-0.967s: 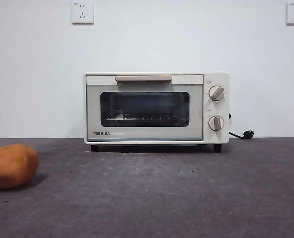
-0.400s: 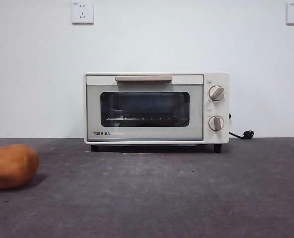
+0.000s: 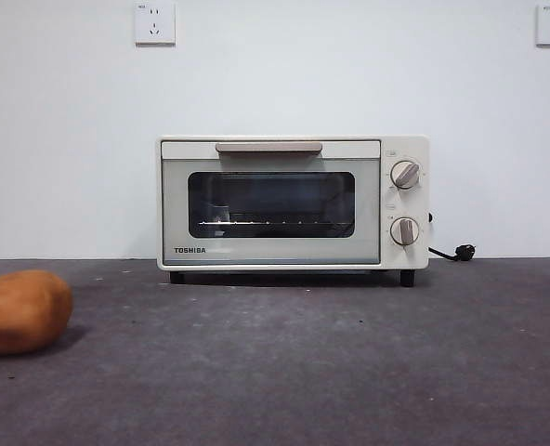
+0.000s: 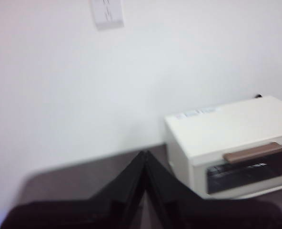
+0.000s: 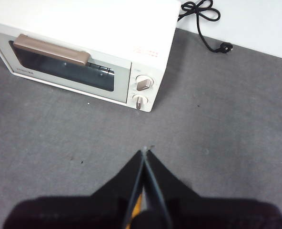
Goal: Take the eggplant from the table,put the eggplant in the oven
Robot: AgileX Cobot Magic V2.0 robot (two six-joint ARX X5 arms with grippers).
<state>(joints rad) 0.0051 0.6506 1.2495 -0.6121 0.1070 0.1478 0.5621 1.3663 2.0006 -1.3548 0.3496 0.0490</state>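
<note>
With the door of the oven (image 5: 69, 57) closed ahead of the right hand (image 5: 144, 155), both hands are seen pressed together and empty, and the eggplant is found in no view, so neither its direction nor its axis can be judged.

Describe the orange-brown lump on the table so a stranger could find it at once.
Start at the cream oven standing against the white wall, door shut. Come forward and far toward the front view's left edge of the dark grey table: the potato lies there alone. It is the only rounded, orange-brown thing; all else is boxy or flat.
</note>
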